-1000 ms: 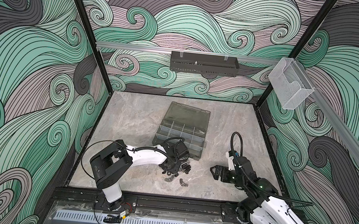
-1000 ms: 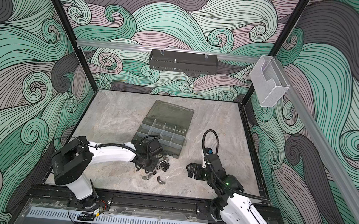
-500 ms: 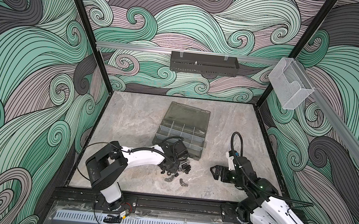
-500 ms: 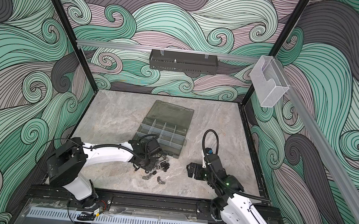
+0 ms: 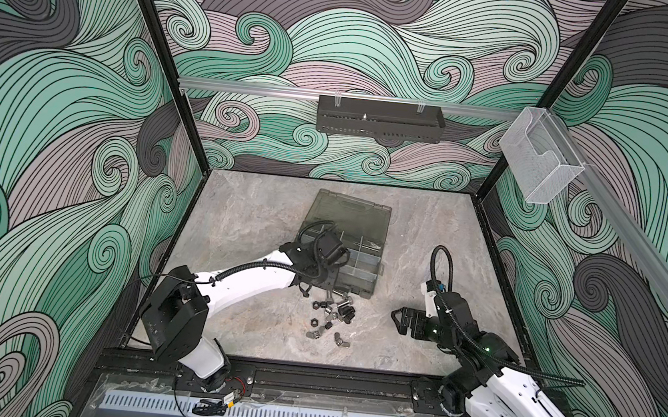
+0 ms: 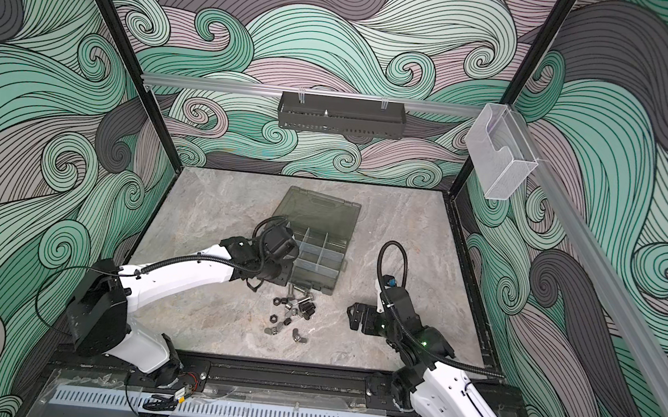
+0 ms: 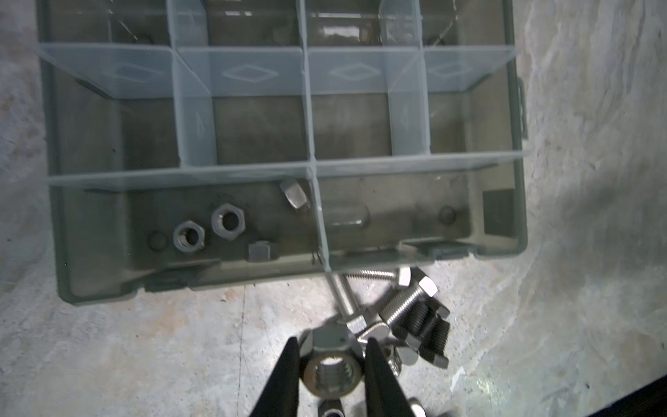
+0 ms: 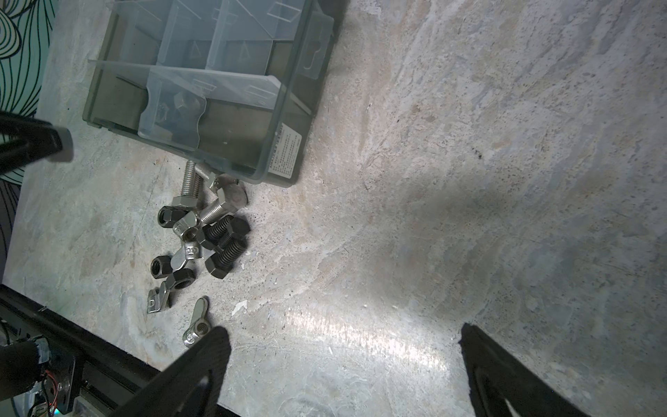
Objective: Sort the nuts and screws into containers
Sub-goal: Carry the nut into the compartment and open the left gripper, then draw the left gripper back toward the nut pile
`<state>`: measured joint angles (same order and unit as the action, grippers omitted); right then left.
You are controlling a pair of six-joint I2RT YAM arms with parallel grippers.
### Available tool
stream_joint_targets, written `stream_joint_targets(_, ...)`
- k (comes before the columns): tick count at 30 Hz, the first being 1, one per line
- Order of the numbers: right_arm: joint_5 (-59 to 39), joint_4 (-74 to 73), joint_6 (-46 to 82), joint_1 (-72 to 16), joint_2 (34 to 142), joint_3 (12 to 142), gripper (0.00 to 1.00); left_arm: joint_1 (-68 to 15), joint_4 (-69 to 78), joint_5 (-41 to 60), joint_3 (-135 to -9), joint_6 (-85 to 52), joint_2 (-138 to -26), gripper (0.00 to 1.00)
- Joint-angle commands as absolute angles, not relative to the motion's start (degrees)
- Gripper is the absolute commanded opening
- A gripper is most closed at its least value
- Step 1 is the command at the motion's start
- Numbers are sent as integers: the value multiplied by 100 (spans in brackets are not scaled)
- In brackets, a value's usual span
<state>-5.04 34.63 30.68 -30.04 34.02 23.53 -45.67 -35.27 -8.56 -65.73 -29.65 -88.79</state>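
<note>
Left hand (image 7: 332, 342) pinches one silver hex nut (image 7: 334, 375), already lifted well above the worktop (image 8: 433, 180), at the near edge of the case (image 7: 108, 285).

Plan: lift clear of the near wall, carry to the cell (image 7: 216, 202) (hex nuts already lie there), and release low to avoid bounce.

Left arm reaches forward with the wrist pitched down. Right hand (image 5: 400, 322) is spread wide and empty, apart from the pile.
</note>
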Motion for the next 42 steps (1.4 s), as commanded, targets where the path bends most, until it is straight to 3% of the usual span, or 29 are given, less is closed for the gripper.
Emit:
stream_joint_targets(1, -498, 3536, 3105, -3039, 3371, 2314, 99, -4222, -3651, -853, -6960, -2690, -9345, 27)
stream_joint_targets(12, -516, 3492, 3086, -3041, 3385, 2285, 99, -3828, -3645, -732, -7304, -2391, -10018, 28)
stream_joint_targets(18, -579, 3489, 3066, -3041, 3428, 2301, 99, -3802, -3637, -677, -7340, -2434, -9950, 47)
stream_joint_targets(23, -614, 3489, 3059, -3041, 3395, 2294, 99, -3796, -3633, -683, -7252, -2551, -9738, 53)
stream_joint_targets(42, -676, 3535, 2941, -3044, 3509, 2471, 99, -3754, -2844, -726, -5069, -2778, -6422, 68)
